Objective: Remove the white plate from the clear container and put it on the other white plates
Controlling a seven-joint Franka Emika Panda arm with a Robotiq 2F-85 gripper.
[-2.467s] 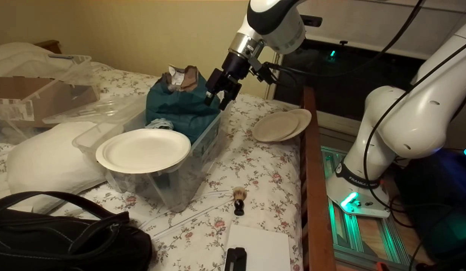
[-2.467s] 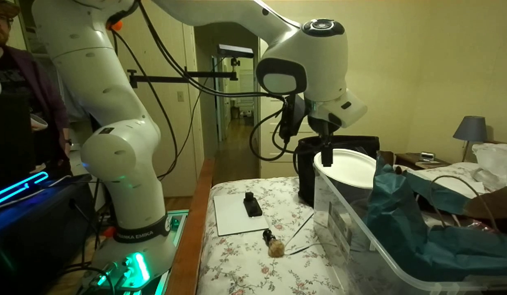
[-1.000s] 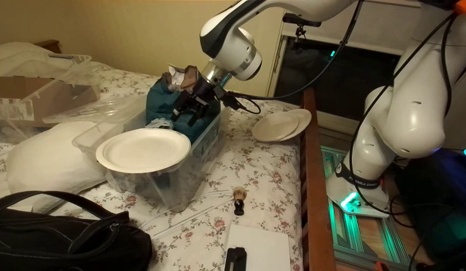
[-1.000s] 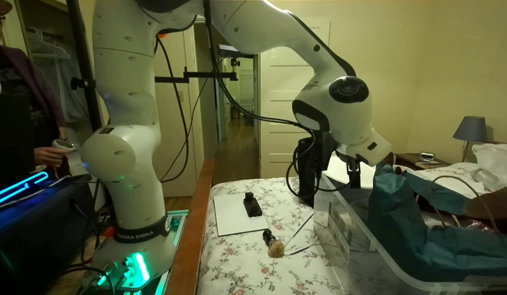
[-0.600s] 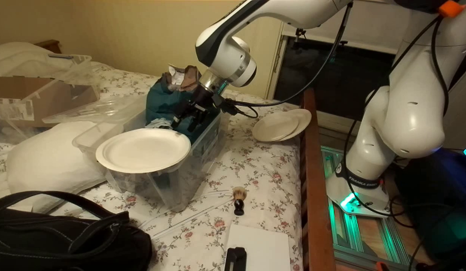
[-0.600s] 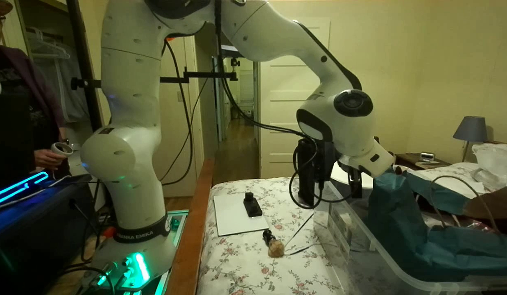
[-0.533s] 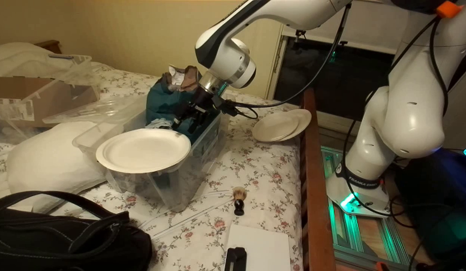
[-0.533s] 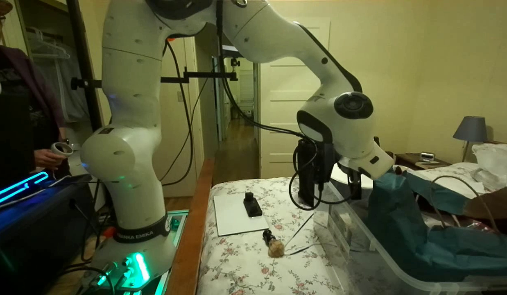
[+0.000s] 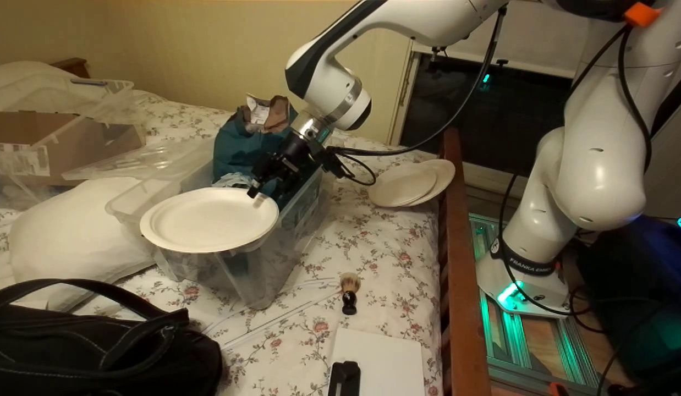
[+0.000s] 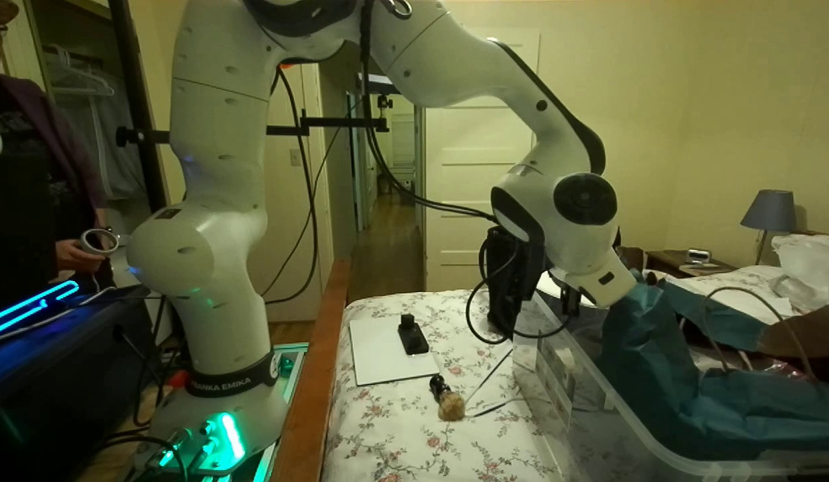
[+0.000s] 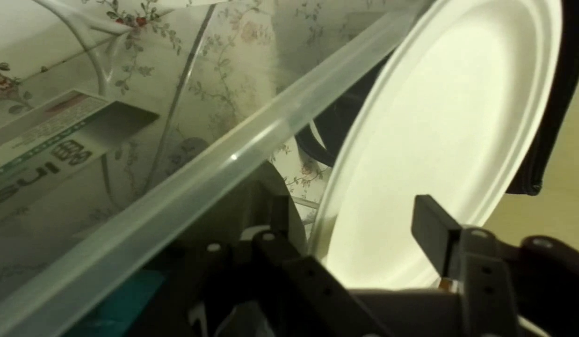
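The white plate (image 9: 208,220) lies across the near end of the clear container (image 9: 258,280), on its rim. It also shows in the wrist view (image 11: 425,126) and, partly hidden by the arm, in an exterior view (image 10: 548,284). My gripper (image 9: 267,194) is open at the plate's bag-side edge. One fingertip is over the rim. In the wrist view the plate's near edge lies between the spread fingers (image 11: 357,217), with no grip on it. The container's rim (image 11: 233,157) runs beside the left finger. The other white plates (image 9: 404,185) lie overlapping on the bed by the rail.
A teal bag (image 9: 236,148) fills the container's far part, close behind my gripper. A wooden rail (image 9: 462,275) edges the bed. A shaving brush (image 9: 349,294), a white board (image 9: 390,357), a black handbag (image 9: 98,346) and a white pillow (image 9: 76,236) lie around.
My gripper has come down from above the teal bag towards the plate, and one fingertip is now over its rim. The plate and the stack have not moved.
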